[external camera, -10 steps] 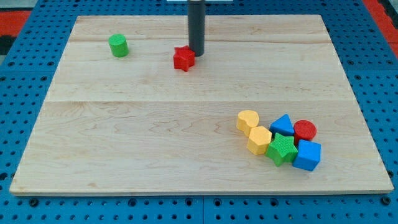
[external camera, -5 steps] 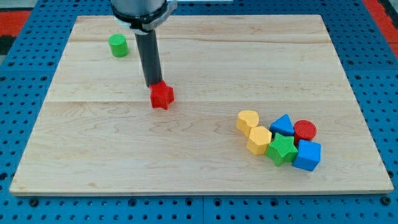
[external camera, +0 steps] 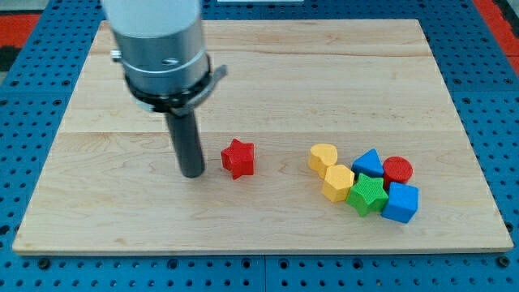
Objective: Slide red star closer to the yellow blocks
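The red star (external camera: 238, 157) lies on the wooden board (external camera: 259, 97), a little below the middle. My tip (external camera: 193, 173) stands just to its left, with a small gap between them. The yellow heart (external camera: 322, 157) and the yellow hexagon (external camera: 337, 182) lie to the star's right, at the left end of a cluster of blocks. The star is about a hand's width of board from the yellow heart.
The cluster also holds a green star (external camera: 367, 194), a blue triangle (external camera: 369, 164), a red cylinder (external camera: 397, 169) and a blue cube (external camera: 401, 202). A green cylinder (external camera: 153, 59) stands alone at the top left. The arm's grey body (external camera: 158, 49) hides board at the upper left.
The red star has slid from the top middle down, nearer the yellow blocks. My tip has moved down with it and now stands on its left side.
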You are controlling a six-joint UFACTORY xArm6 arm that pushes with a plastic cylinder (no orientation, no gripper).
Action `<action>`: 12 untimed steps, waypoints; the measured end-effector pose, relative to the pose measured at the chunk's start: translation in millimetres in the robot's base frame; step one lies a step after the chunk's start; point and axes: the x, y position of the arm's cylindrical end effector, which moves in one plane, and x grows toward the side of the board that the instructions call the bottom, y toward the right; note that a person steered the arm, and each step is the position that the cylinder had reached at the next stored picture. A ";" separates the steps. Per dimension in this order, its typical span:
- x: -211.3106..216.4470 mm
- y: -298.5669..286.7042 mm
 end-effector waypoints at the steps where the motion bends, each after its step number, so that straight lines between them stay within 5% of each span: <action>1: -6.5 15.3; 4: -31.8 59.8; 9: 33.9 62.2; 12: 31.5 112.7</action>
